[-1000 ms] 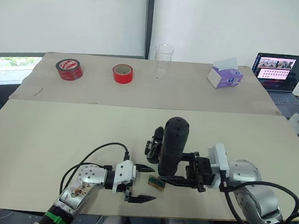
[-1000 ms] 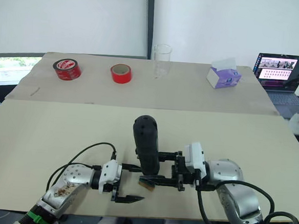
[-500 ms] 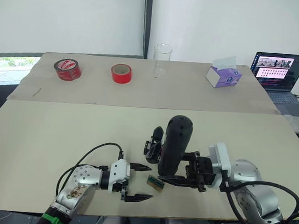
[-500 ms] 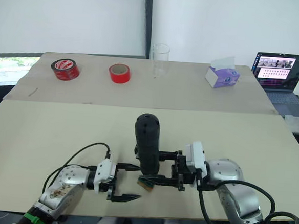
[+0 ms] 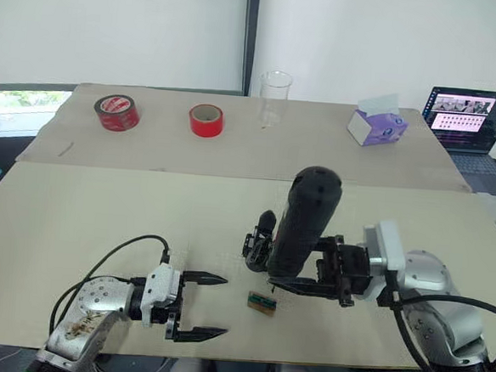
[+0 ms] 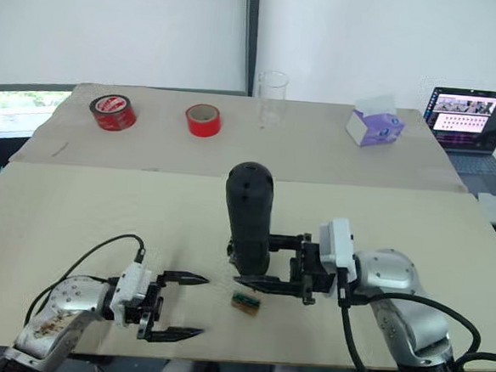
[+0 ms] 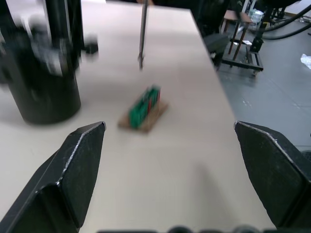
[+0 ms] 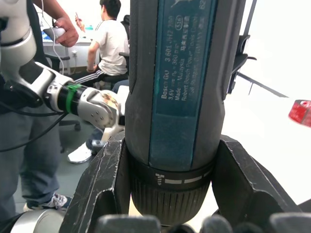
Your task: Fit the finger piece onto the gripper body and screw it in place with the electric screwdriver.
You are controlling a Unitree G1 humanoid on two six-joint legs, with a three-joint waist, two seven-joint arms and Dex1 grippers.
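Two claws: right claw grips electric screwdriver; left claw agape beside green block.

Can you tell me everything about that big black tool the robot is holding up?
It is the electric screwdriver, a thick black cylinder with a rounded top end, standing nearly upright over the table and leaning a little. The right wrist view shows a dark teal panel with printed lettering and a ribbed collar low on its body. The right gripper is shut on it, one black finger on each side. The gripper body stands just beside it, and a small green-and-brown block lies on the table nearby.
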